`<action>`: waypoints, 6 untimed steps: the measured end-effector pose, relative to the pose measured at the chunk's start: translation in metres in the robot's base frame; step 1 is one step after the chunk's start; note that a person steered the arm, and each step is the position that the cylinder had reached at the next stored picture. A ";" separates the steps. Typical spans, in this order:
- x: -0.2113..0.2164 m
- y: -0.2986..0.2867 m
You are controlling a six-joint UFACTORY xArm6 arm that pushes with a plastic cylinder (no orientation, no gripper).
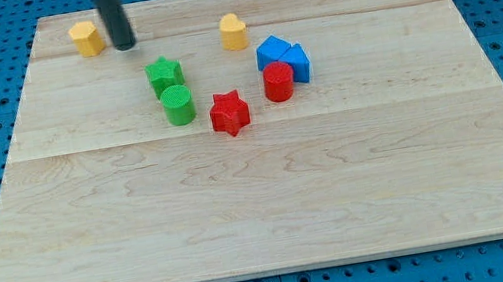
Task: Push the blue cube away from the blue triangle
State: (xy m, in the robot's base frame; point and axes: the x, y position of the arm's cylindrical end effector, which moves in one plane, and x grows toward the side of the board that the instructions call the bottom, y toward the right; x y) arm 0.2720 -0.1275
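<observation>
Two blue blocks touch each other at the upper right of centre. The left one looks like the blue cube (271, 53). The one against its right side looks like the blue triangle (299, 62). My tip (124, 47) rests on the board near the view's top left, far to the left of both blue blocks. It stands just right of a yellow block (87, 37) and above a green star (164, 75), touching neither.
A red cylinder (278, 82) sits right below the blue pair, touching or nearly touching it. A red star (229, 113) lies lower left of it. A green cylinder (178, 104) sits under the green star. A yellow heart (233, 31) lies upper left of the blue cube. The wooden board (272, 208) has blue pegboard around it.
</observation>
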 end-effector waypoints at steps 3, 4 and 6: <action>0.060 0.097; 0.068 0.152; 0.046 0.228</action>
